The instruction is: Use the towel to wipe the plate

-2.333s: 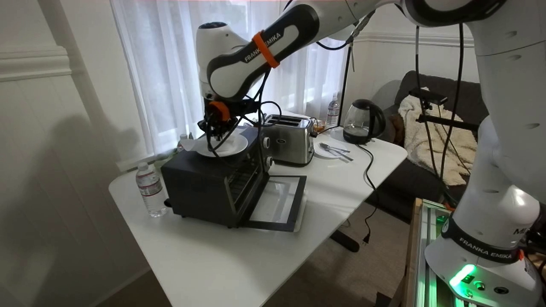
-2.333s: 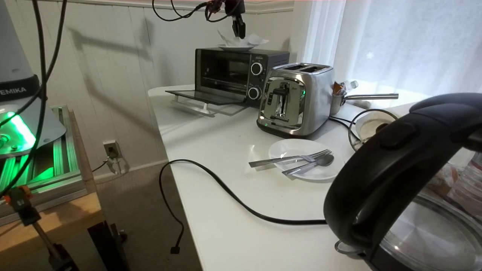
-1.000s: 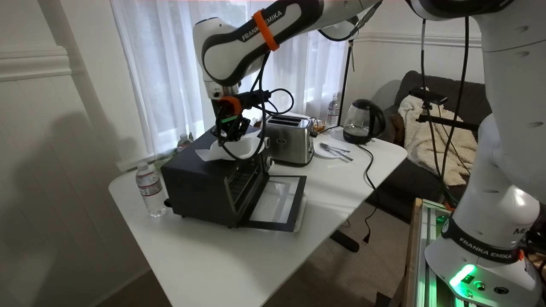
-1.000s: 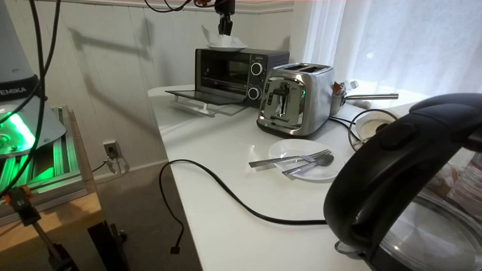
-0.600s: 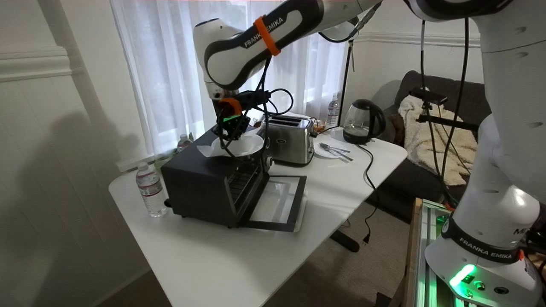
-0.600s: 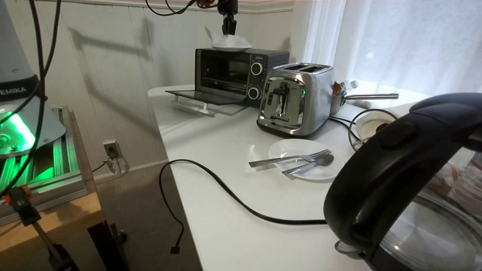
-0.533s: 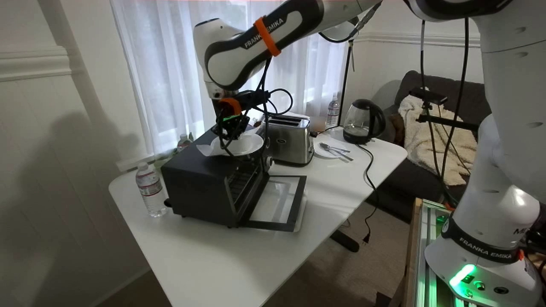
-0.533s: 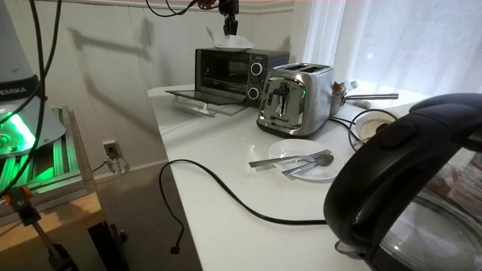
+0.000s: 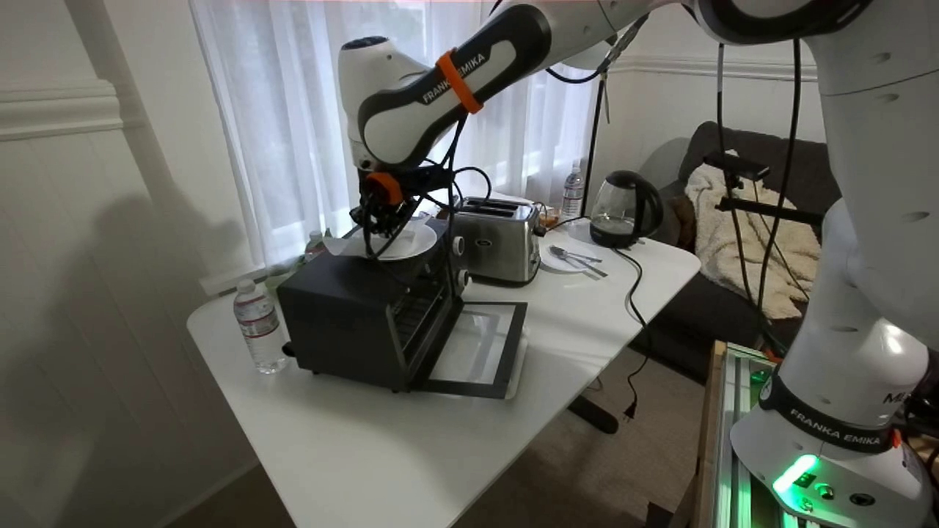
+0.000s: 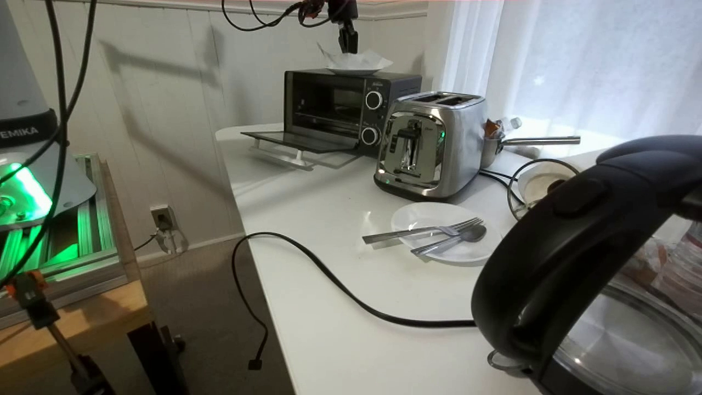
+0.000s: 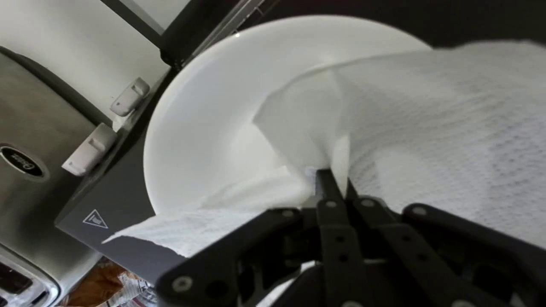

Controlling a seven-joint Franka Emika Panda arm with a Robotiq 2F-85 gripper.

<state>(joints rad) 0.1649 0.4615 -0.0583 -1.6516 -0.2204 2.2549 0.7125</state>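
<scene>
Dragging the plate (image 11: 209, 115) along (which likely weakens the wipe), the gripper (image 11: 339, 183) pinches the towel (image 11: 418, 123), jaws nearly closed.

The towel (image 11: 431, 128) looks papery and dimpled, the plate (image 11: 200, 115) smooth.

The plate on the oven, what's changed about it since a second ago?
The plate has shifted away from the open oven door, toward the curtain, and the claw has moved the same way. The towel is pinched in the claw; nothing visibly let go. The toaster and kettle have stayed put.
</scene>
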